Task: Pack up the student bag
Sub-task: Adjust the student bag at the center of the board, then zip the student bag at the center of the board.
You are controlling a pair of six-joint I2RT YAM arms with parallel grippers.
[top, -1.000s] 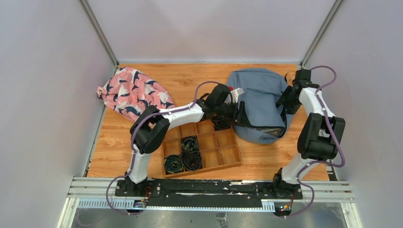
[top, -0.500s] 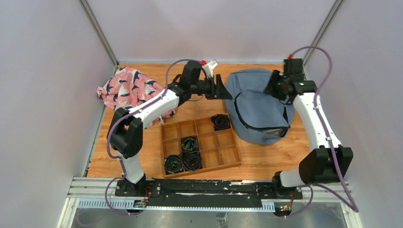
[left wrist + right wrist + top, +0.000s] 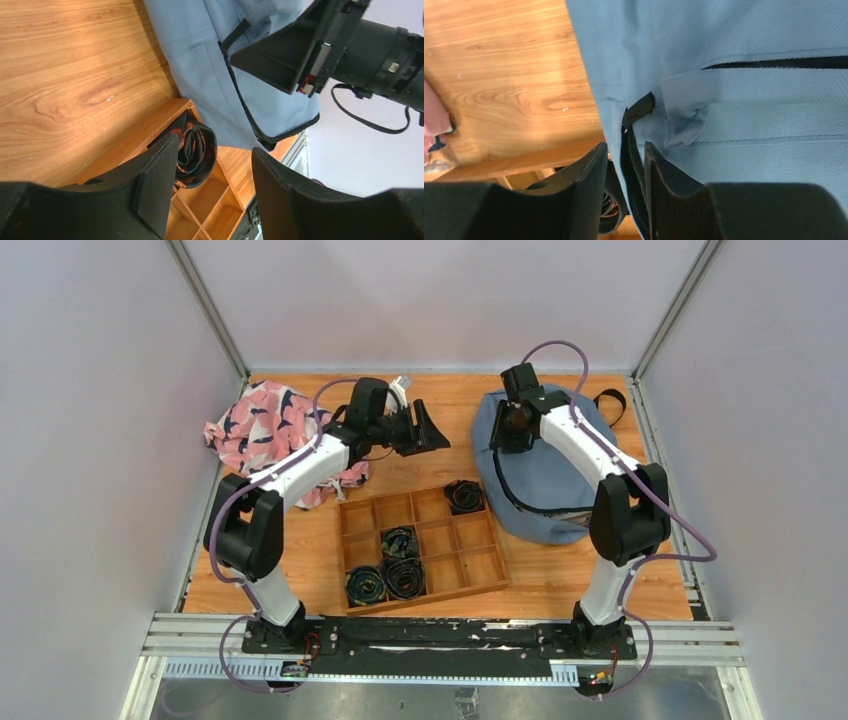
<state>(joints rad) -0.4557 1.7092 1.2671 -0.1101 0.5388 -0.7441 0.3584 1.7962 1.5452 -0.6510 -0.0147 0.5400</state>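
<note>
Student bag (image 3: 555, 475) slumped on the worktop (image 3: 450, 400), wooden tray (image 3: 480, 578) just off its left side: right claw (image 3: 507, 433) straddles the zipper trim (image 3: 628, 144) along that edge, grip unclear; left claw (image 3: 432, 430), farther left, gapes empty.

A pink patterned cloth (image 3: 270, 430) lies at the upper left on the wooden table (image 3: 455, 395). Near the center, a wooden tray (image 3: 480, 565) holds four dark rolls (image 3: 404, 578), one in its upper right compartment.

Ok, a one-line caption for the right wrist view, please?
Right tool straddling the dark zipper trim of the student bag, wooden tray alongside.
</note>
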